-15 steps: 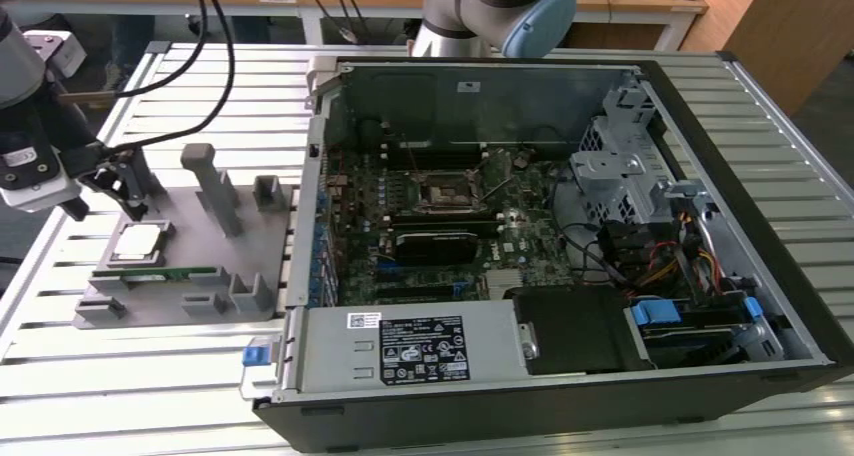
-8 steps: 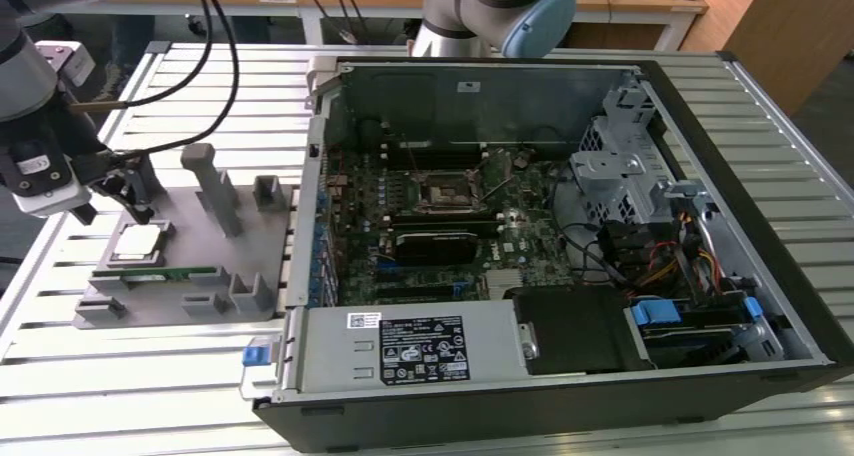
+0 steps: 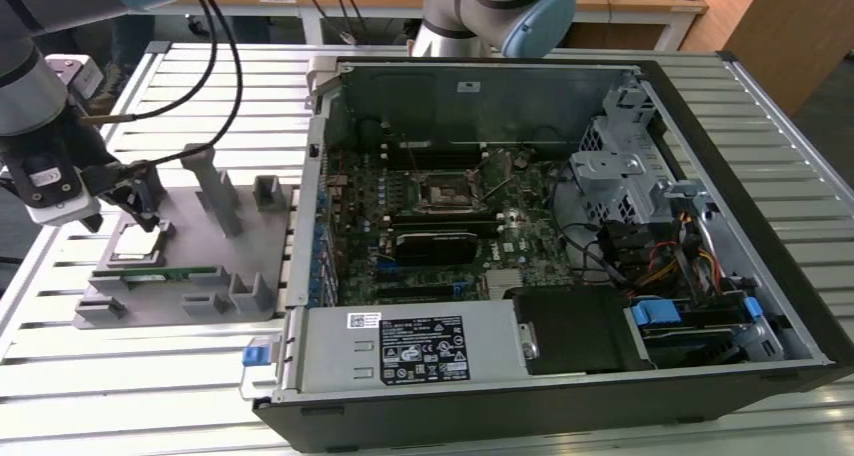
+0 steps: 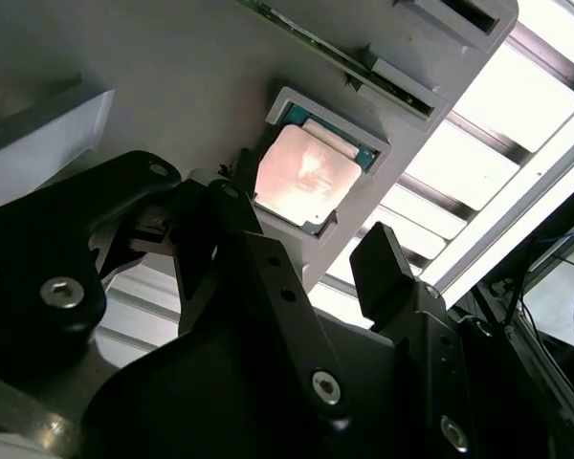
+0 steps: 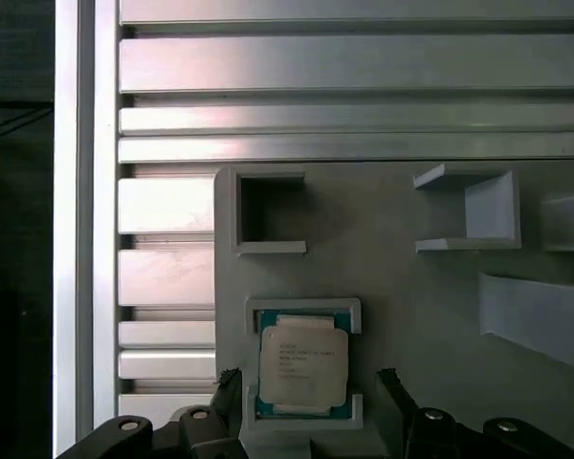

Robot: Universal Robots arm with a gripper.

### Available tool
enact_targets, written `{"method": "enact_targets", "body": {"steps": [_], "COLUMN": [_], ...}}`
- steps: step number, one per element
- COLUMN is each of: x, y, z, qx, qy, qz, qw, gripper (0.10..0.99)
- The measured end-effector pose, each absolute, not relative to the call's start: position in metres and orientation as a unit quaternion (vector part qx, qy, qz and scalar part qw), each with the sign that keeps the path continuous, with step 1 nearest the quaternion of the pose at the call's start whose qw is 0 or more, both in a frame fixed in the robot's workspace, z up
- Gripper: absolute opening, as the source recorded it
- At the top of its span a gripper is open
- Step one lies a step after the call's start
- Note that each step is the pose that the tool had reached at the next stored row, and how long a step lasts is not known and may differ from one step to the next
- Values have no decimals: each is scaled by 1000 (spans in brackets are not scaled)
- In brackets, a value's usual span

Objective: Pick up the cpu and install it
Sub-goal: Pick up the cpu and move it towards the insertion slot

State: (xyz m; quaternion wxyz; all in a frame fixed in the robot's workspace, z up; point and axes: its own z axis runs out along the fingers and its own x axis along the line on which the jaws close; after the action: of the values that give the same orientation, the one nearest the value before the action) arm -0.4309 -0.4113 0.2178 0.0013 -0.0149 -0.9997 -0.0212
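The cpu (image 3: 138, 244), a flat square chip with a shiny silver top, lies in a raised pocket of the grey fixture (image 3: 187, 296) on the slatted table, at the exterior view's left. My gripper (image 3: 130, 204) hangs just above it, open. In both wrist views the black fingers (image 5: 390, 387) stand on either side of the cpu (image 5: 303, 363) without closing on it. The second wrist view shows the cpu (image 4: 304, 172) just past the gripper (image 4: 301, 215). The gripper (image 5: 308, 384) holds nothing.
An open computer case (image 3: 747, 226) lies to the exterior view's right, its motherboard socket (image 3: 451, 189) exposed. A long green memory stick (image 3: 167, 273) rests in the fixture beside the cpu. Grey upright posts (image 3: 214, 186) rise from the fixture near the gripper. A second arm's base (image 3: 481, 16) stands behind the case.
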Motion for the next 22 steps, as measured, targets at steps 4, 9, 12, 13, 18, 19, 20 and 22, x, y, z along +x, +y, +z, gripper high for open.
{"method": "enact_targets", "body": {"steps": [4,9,12,13,18,19,20,22], "x": [-431,-431,-431,-431,-431,-431,-431,-431], "y": [-411,-411,-411,-411,-410,-409,-409,-409], "z": [210,204,201,200,196,195,194,192], "qx": [-15,-15,-15,-15,-15,-15,-15,-15], "qy": [-1000,-1000,-1000,-1000,-1000,-1000,-1000,-1000], "qz": [-21,-21,-21,-21,-21,-21,-21,-21], "qw": [1,1,1,1,1,1,1,1], "gripper": [659,659,659,659,659,659,659,659]}}
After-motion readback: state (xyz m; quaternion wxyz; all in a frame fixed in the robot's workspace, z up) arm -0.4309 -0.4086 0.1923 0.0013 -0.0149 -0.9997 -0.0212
